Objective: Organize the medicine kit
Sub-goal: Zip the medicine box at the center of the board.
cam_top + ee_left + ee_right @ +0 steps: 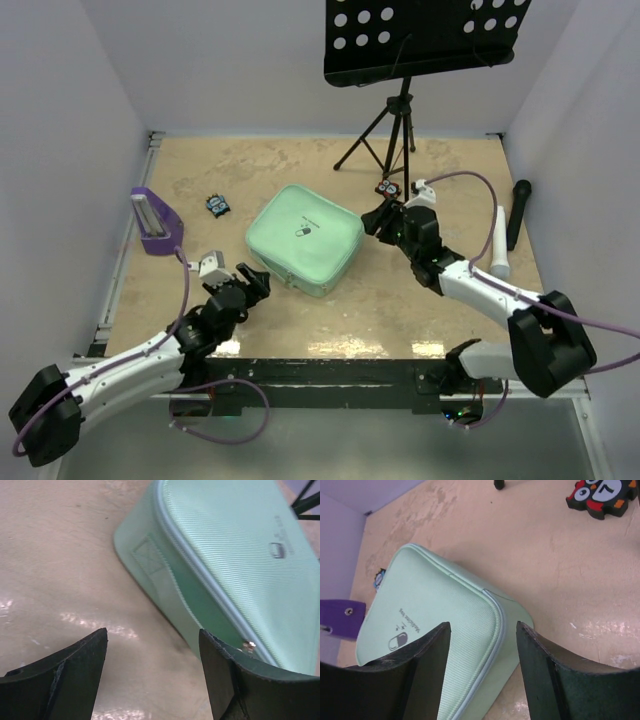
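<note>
Tabletop [300,330] kit [304,240] shows zip pull [248,645] only past wide left tool [152,632]; right tool [482,626] part open

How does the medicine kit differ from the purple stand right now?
The medicine kit is mint green, the purple stand deep violet. The kit is far larger than the stand. The kit lies closed mid-table; the stand sits near the left wall. Both rest on the table.
</note>
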Controlling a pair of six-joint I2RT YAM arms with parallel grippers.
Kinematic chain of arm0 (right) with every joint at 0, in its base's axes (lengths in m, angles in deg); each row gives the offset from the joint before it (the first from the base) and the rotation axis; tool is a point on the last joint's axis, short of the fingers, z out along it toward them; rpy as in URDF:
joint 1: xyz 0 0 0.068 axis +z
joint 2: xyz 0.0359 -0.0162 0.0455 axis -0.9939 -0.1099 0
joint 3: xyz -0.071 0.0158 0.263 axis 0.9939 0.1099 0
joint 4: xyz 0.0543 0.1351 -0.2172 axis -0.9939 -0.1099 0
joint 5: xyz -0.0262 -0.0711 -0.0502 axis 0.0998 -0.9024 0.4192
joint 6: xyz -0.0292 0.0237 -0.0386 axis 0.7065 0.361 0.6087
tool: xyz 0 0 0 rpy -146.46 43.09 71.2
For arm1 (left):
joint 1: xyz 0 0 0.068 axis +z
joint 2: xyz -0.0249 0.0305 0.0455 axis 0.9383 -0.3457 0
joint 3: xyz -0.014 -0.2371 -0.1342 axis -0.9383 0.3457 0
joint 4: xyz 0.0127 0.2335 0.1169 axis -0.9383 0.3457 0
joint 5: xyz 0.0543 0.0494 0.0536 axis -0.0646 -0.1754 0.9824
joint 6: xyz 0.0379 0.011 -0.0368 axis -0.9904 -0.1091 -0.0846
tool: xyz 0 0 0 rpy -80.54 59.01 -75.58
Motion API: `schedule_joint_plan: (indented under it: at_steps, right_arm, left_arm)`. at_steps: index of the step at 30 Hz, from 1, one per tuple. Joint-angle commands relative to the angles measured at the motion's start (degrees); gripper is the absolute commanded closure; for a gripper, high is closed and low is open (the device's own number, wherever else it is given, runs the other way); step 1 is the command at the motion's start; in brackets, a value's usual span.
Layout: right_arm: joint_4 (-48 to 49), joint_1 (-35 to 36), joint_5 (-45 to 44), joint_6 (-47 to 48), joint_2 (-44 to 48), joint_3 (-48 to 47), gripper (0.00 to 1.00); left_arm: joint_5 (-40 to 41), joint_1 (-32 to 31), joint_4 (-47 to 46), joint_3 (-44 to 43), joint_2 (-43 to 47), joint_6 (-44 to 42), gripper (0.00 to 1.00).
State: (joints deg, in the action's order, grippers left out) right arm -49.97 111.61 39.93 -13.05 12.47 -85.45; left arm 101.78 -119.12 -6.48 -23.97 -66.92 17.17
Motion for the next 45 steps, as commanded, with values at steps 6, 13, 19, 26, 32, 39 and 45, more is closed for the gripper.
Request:
schedule_joint_plan:
  at_steps: [6, 13, 19, 26, 32, 39, 45]
  right_arm:
    - [2.81, -0.06, -4.51, 0.15, -7.81, -5.55, 0.4]
    - [2.64, -0.06, 0.13, 1.2, -19.41, -12.5, 0.42]
    - [2.99, 0.11, 4.27, 2.17, -20.48, -10.58, 0.46]
    - [2.29, 1.87, 7.79, 2.79, -17.14, -6.98, 0.48]
    - [1.32, 3.28, 9.02, 1.99, -14.51, -3.55, 0.49]
    - [-3.25, 3.28, 5.08, 1.64, -5.11, -3.63, 0.43]
    - [-3.69, 3.37, 13.05, 3.48, -0.96, -3.28, 0.41]
  left_arm:
    - [-8.72, 7.68, -12.32, -3.08, -13.71, -3.92, 0.22]
    - [-12.94, 9.26, -15.59, -6.94, -21.44, -8.93, 0.22]
    - [-15.14, 9.44, -20.05, -7.83, -25.58, -11.66, 0.22]
    - [-18.57, 9.7, -25.77, -8.44, -29.18, -14.73, 0.22]
    - [-19.36, 10.14, -26.31, -10.02, -30.94, -15.79, 0.22]
    - [-15.23, 10.32, -17.35, -9.33, -20.68, -14.82, 0.21]
    - [-29.61, 9.79, -24.88, -2.04, -7.75, -19.91, 0.23]
